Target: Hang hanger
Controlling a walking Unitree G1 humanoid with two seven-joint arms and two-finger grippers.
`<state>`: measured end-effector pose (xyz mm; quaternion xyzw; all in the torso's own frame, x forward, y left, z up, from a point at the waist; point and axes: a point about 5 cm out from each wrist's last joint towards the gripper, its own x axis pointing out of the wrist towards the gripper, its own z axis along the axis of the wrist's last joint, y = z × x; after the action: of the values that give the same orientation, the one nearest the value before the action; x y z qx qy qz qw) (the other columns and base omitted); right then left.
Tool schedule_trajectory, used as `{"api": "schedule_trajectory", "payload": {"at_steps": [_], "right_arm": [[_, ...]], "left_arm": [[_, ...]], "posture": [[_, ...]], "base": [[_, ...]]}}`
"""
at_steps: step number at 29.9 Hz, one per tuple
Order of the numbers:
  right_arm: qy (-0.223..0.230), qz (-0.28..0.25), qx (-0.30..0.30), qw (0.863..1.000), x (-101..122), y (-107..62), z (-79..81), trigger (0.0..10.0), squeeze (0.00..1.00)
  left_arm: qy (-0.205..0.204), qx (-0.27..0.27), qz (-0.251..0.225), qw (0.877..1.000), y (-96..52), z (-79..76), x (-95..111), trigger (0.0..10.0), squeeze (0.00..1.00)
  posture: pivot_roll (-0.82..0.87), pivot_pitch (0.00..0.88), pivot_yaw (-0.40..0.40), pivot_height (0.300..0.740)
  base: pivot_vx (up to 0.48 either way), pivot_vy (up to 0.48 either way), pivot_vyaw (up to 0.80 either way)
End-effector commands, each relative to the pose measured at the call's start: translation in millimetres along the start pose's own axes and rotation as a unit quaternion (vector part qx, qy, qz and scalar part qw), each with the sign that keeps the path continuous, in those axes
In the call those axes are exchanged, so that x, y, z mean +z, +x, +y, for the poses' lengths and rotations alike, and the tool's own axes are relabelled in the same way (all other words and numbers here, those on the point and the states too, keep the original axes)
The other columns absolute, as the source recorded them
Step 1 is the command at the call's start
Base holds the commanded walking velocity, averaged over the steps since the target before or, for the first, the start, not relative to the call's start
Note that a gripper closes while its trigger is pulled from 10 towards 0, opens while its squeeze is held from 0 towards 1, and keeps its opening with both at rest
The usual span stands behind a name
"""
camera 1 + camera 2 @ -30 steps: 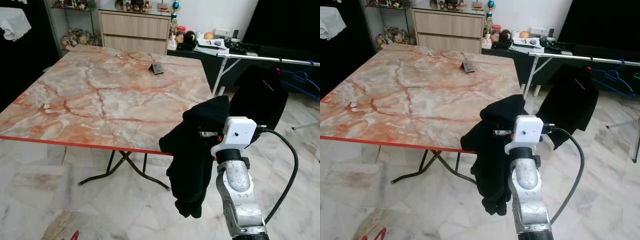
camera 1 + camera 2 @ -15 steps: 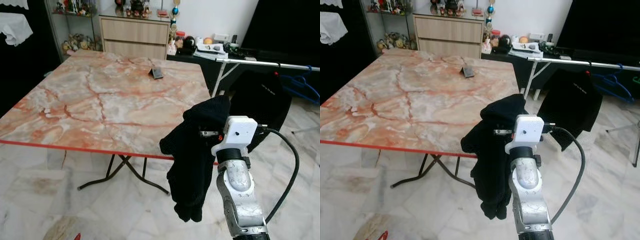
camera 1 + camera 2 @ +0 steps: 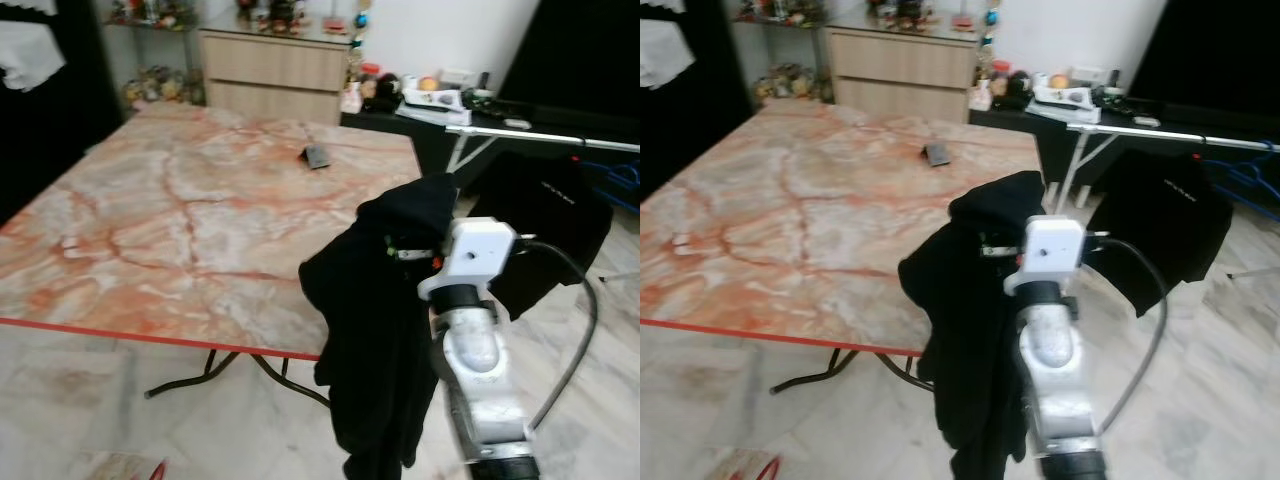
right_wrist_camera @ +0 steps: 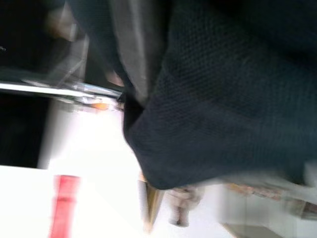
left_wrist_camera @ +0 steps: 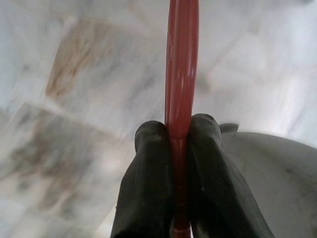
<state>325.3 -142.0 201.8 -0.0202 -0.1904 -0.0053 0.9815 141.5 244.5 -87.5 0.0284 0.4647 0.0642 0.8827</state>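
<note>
Since a second ago your camera has swung and come nearer the marble worktop [image 3: 180, 210], and the black garment [image 3: 375, 330] on your right arm now hangs lower and more toward the view's middle; much of that shift is the head moving, not the things. Your right gripper [image 3: 408, 252] has its jaws closed on the black garment, holding it up. Your left gripper [image 5: 177, 130] has its jaws pressed together on a red hanger [image 5: 182, 64], pointing down at the pale floor. As for progress, I judge the job barely begun: the hanger is in hand but well apart from the silver clothes rail [image 3: 545, 135] at the right, where a black shirt [image 3: 545, 235] already hangs with blue hangers [image 3: 1255, 170] beyond. Left to do: lay the black garment on the worktop, put the hanger into it and hang it on the rail. No container holds anything of note; the worktop carries just a small dark object [image 3: 316, 156].
</note>
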Motion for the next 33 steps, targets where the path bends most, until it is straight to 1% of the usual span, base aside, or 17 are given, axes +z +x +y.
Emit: {"api": "schedule_trajectory", "payload": {"at_steps": [1, 2, 3, 5, 8, 11, 13, 16, 17, 18, 19, 22, 25, 26, 29, 31, 33], "right_arm": [[0.013, -0.055, 0.032, 0.998, 26, 11.2, 19.9, 10.0, 0.0], [0.016, -0.064, 0.03, 0.997, 30, 16.2, 19.5, 10.0, 0.0], [0.016, -0.064, 0.03, 0.997, 30, 16.2, 19.5, 10.0, 0.0], [0.016, -0.084, 0.03, 0.996, 40, 27.1, 19.5, 10.0, 0.0], [0.013, -0.09, 0.03, 0.995, 43, 32.0, 18.8, 10.0, 0.0], [0.003, -0.074, 0.025, 0.997, 39, 35.8, 17.7, 10.0, 0.0], [0.009, -0.066, 0.019, 0.998, 35, 34.4, 16.7, 10.0, 0.0], [0.007, -0.039, 0.012, 0.999, 23, 27.1, 13.5, 10.0, 0.0], [-0.003, -0.015, 0.007, 1.0, 13, 21.5, 10.1, 10.0, 0.0], [-0.003, -0.015, 0.007, 1.0, 13, 21.5, 10.1, 10.0, 0.0], [0.005, 0.01, -0.005, 1.0, 2, 14.5, 4.5, 10.0, 0.0], [0.023, 0.056, -0.033, 0.998, -13, 7.1, -4.8, 10.0, 0.0], [0.037, 0.085, -0.047, 0.995, -22, 1.0, -11.3, 10.0, 0.0], [0.038, 0.102, -0.053, 0.993, -27, -5.6, -15.5, 10.0, 0.0], [0.025, 0.111, -0.049, 0.992, -30, -12.1, -18.0, 10.0, 0.0], [0.011, 0.133, -0.038, 0.99, -35, -26.6, -20.6, 10.0, 0.0], [0.01, 0.138, -0.036, 0.99, -36, -29.7, -21.1, 10.0, 0.0]], "left_arm": [[0.002, 0.023, 0.04, 0.999, -7.4, 15.7, -22, 10.0, 0.0], [0.002, 0.023, 0.04, 0.999, -7.4, 15.5, -22, 10.0, 0.0], [0.002, 0.023, 0.04, 0.999, -7.4, 15.5, -22, 10.0, 0.0], [0.001, 0.023, 0.041, 0.999, -7.4, 15.5, -22, 10.0, 0.0], [0.0, 0.023, 0.042, 0.999, -7.8, 15.8, -23, 10.0, 0.0], [-0.011, 0.024, 0.042, 0.999, -8.4, 16.0, -25, 10.0, 0.0], [-0.013, 0.024, 0.043, 0.999, -8.6, 16.0, -26, 10.0, 0.0], [-0.016, 0.02, 0.044, 0.999, -8.8, 15.7, -26, 10.0, 0.0], [-0.016, 0.018, 0.045, 0.999, -8.6, 15.2, -26, 10.0, 0.0], [-0.016, 0.018, 0.045, 0.999, -8.6, 15.2, -26, 10.0, 0.0], [-0.015, 0.015, 0.045, 0.999, -7.2, 12.6, -24, 10.0, 0.0], [-0.013, 0.01, 0.043, 0.999, -4.2, 3.5, -19, 10.0, 0.0], [-0.013, 0.006, 0.043, 0.999, -2.6, -5.0, -18, 10.0, 0.0], [-0.014, 0.004, 0.045, 0.999, -2.1, -9.9, -18, 10.0, 0.0], [-0.014, 0.002, 0.047, 0.999, -2.0, -13.9, -19, 10.0, 0.0], [-0.011, -0.001, 0.053, 0.999, -2.0, -19.2, -21, 10.0, 0.0], [-0.01, -0.002, 0.054, 0.999, -2.0, -20.5, -22, 10.0, 0.0]], "posture": [[0.1, 0.0, -0.074, 0.74], [0.1, 0.0, -0.074, 0.74], [0.1, 0.0, -0.074, 0.74], [0.09, 0.003, -0.074, 0.74], [0.1, 0.007, -0.077, 0.74], [0.1, 0.013, -0.083, 0.74], [0.1, 0.018, -0.085, 0.74], [0.1, 0.024, -0.086, 0.74], [0.09, 0.028, -0.086, 0.74], [0.09, 0.028, -0.086, 0.74], [0.09, 0.029, -0.087, 0.74], [0.09, 0.035, -0.089, 0.74], [0.1, 0.039, -0.09, 0.74], [0.09, 0.041, -0.091, 0.74], [0.09, 0.044, -0.092, 0.74], [0.09, 0.045, -0.091, 0.74], [0.08, 0.049, -0.091, 0.74]], "base": [[0.405, 0.0, 0.0], [0.405, 0.0, 0.0], [0.405, 0.0, 0.0], [0.405, 0.0, 0.0], [0.405, 0.0, 0.0], [0.121, 0.0, 0.0], [0.0, 0.0, 0.0], [0.0, 0.0, 0.0], [0.0, 0.0, 0.0], [0.0, 0.0, 0.0], [0.0, 0.0, 0.0], [0.0, 0.0, 0.0], [0.0, 0.0, 0.0], [0.0, 0.0, 0.0], [0.0, 0.0, 0.0], [0.0, 0.0, 0.0], [0.0, 0.0, 0.0]]}}
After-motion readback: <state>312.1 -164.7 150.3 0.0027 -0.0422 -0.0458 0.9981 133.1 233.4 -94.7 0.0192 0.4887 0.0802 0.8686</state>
